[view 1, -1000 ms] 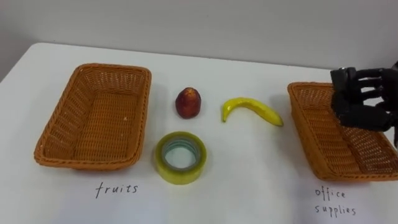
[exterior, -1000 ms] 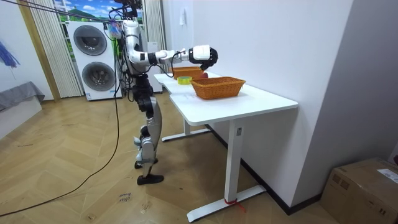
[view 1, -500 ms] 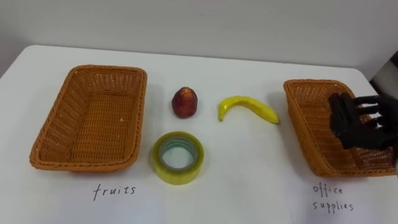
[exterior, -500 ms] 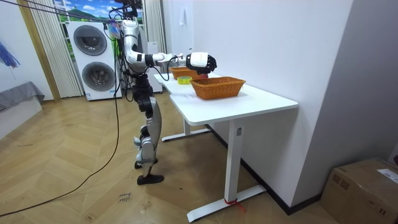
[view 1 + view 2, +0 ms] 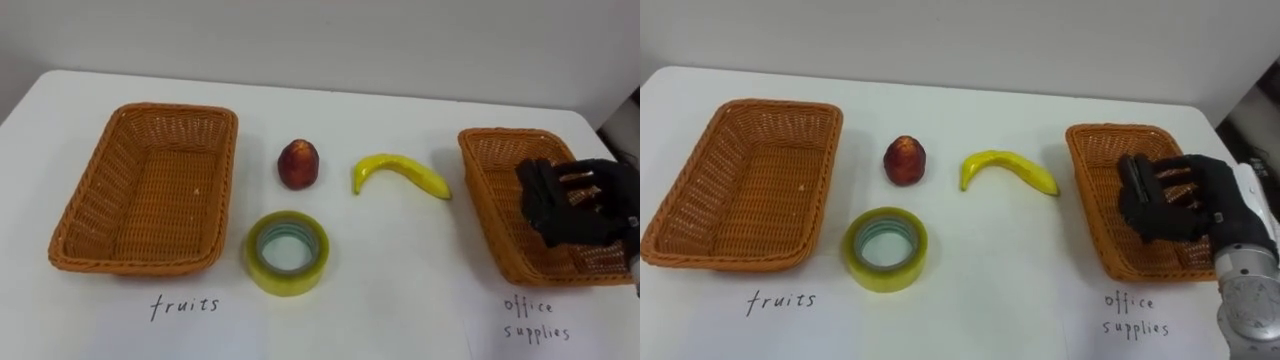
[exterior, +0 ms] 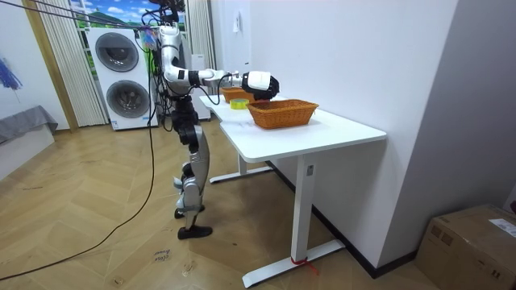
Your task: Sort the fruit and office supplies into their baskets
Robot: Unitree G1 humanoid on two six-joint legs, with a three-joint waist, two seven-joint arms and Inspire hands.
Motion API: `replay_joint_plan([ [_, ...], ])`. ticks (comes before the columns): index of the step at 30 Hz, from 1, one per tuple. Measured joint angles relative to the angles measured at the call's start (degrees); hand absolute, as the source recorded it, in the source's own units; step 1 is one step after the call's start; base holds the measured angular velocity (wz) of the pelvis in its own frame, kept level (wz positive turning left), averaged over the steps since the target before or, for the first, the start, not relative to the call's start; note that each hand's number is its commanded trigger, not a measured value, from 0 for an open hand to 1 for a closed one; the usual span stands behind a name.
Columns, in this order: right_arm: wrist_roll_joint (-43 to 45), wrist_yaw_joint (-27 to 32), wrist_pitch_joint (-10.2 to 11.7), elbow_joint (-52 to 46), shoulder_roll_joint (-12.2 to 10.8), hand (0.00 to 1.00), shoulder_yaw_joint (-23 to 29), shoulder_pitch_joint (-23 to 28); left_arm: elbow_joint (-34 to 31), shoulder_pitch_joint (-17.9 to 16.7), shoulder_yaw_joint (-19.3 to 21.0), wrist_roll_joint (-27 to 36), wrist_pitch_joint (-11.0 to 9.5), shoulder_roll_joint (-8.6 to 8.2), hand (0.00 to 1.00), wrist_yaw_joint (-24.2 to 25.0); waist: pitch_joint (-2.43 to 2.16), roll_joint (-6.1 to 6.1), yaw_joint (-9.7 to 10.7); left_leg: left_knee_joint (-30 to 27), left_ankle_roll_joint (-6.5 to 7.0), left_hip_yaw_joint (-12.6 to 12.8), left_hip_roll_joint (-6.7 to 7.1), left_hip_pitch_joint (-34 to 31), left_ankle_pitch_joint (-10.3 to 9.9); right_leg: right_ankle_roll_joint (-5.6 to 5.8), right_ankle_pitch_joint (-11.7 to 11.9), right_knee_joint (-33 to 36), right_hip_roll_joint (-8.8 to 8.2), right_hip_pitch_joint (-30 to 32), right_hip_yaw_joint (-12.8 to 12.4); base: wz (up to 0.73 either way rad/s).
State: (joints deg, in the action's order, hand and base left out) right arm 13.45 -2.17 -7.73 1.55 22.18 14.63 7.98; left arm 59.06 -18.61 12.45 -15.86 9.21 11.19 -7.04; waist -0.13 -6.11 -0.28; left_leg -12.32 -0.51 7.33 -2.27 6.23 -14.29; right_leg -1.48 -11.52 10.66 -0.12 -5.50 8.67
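Two baskets (image 5: 85, 205) (image 5: 488, 190) flank one apple (image 5: 299, 164), one banana (image 5: 400, 172) and one tape roll (image 5: 287, 281)

Wears a black right hand (image 5: 1165, 205) with ribbed, segmented fingers (image 5: 1137, 190), joined by a pale grey cuff to a silver, cylindrical forearm. Looks white and grey about the trunk in the room view, dark at the joints, with metallic legs. Trails a dark cable across the floor; bears thin ropes running up from the shoulders.
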Motion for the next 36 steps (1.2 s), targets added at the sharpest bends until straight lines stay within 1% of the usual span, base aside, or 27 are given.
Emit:
replay_joint_plan([
  [11, 1.26, -1.32, 0.01, 0.14, 0.00, 0.00, 0.02, -0.01, 0.04, 0.04, -0.02, 0.02, -0.04, 0.00, 0.00, -0.05, -0.01, -0.22, 0.05, 0.01, 0.00, -0.01, 0.01, -0.14, 0.00, 0.00, 0.00, -0.03, -0.05, 0.09, -0.18, 0.00],
  [17, 2.74, -2.37, 0.01, 0.14, 0.00, 0.00, 0.02, -0.04, 0.03, 0.06, -0.18, 0.03, -0.02, -0.03, 0.00, -0.04, 0.02, -0.10, 0.05, -0.38, 0.00, -0.12, 0.02, -0.68, 0.00, 0.00, 0.00, 0.06, -0.09, 0.44, -0.11, 0.00],
  [22, 2.73, -2.51, 0.01, 0.14, 0.00, 0.00, 0.02, -0.07, 0.09, 0.04, -0.18, 0.07, -0.06, -0.03, 0.00, -0.06, 0.04, 0.06, -0.07, -0.34, 0.00, -0.09, 0.01, -0.60, 0.00, 0.00, 0.00, 0.08, 0.12, 0.41, -0.16, 0.00],
  [36, 2.63, -2.95, 0.01, 0.14, 0.00, 0.00, 0.02, -0.14, 0.52, 0.17, -0.19, 0.28, -0.07, -0.30, 0.00, -0.30, 0.10, 0.08, 0.04, -0.29, 0.00, 0.11, -0.01, -0.60, 0.00, 0.00, 0.00, 0.03, -0.05, 0.54, -0.53, 0.00],
])
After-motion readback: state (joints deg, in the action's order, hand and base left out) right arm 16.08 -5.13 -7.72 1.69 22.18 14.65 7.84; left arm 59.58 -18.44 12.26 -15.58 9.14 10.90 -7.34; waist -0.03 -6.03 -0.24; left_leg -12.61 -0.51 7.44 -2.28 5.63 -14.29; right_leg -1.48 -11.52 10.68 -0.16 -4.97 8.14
